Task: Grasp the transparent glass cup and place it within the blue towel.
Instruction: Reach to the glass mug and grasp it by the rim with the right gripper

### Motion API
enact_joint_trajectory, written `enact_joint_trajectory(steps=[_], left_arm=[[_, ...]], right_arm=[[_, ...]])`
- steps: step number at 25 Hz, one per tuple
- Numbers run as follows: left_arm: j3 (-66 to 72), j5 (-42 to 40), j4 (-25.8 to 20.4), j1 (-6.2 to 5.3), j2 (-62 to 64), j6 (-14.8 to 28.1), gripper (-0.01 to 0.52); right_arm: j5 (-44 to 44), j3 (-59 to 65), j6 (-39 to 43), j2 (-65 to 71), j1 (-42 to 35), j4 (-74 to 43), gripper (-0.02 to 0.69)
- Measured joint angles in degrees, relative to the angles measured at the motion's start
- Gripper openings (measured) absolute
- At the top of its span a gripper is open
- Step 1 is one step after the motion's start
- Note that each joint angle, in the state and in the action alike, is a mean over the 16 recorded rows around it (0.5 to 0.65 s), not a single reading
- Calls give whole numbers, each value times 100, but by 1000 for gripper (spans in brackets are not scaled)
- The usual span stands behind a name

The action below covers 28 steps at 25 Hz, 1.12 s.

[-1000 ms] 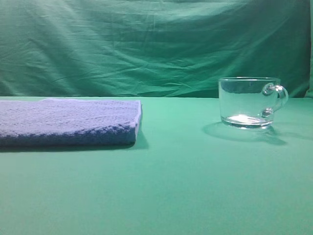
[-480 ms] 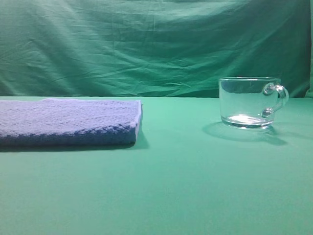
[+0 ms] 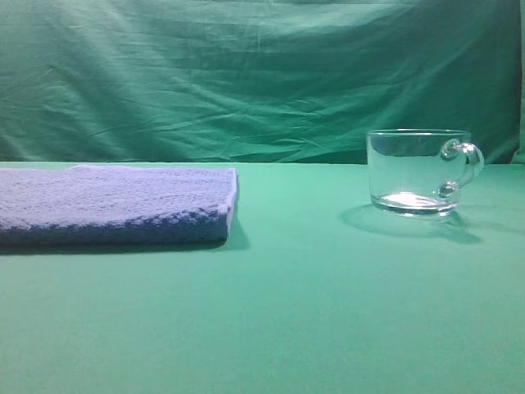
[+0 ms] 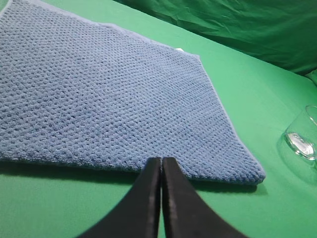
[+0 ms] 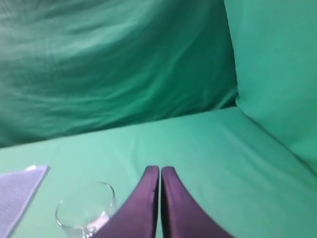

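The transparent glass cup (image 3: 418, 171) stands upright on the green table at the right, its loop handle pointing right. It also shows in the right wrist view (image 5: 85, 212) and at the right edge of the left wrist view (image 4: 303, 133). The blue towel (image 3: 115, 203) lies flat at the left, also in the left wrist view (image 4: 109, 99). My left gripper (image 4: 161, 159) is shut and empty, just in front of the towel's near edge. My right gripper (image 5: 160, 168) is shut and empty, to the right of the cup. Neither gripper shows in the exterior view.
A wrinkled green cloth backdrop (image 3: 262, 74) hangs behind the table. Green table surface (image 3: 295, 312) lies between the towel and the cup. In the right wrist view a green cloth wall (image 5: 277, 74) rises on the right.
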Motion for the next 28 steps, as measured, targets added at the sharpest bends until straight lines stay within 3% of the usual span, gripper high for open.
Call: enact_joint_trajectory(steps=[9, 17, 21, 28], left_arm=[[0, 0, 0, 0, 0, 0, 0], [0, 0, 0, 0, 0, 0, 0], [0, 0, 0, 0, 0, 0, 0], [0, 0, 0, 0, 0, 0, 0]], right_arm=[[1430, -1203, -1263, 1756, 144, 705, 0], [1652, -1735, -2128, 2933, 838, 1151, 34], [1444, -1810, -2305, 3420, 1261, 1151, 144], [780, -1834, -2549, 4184, 1692, 1150, 418]])
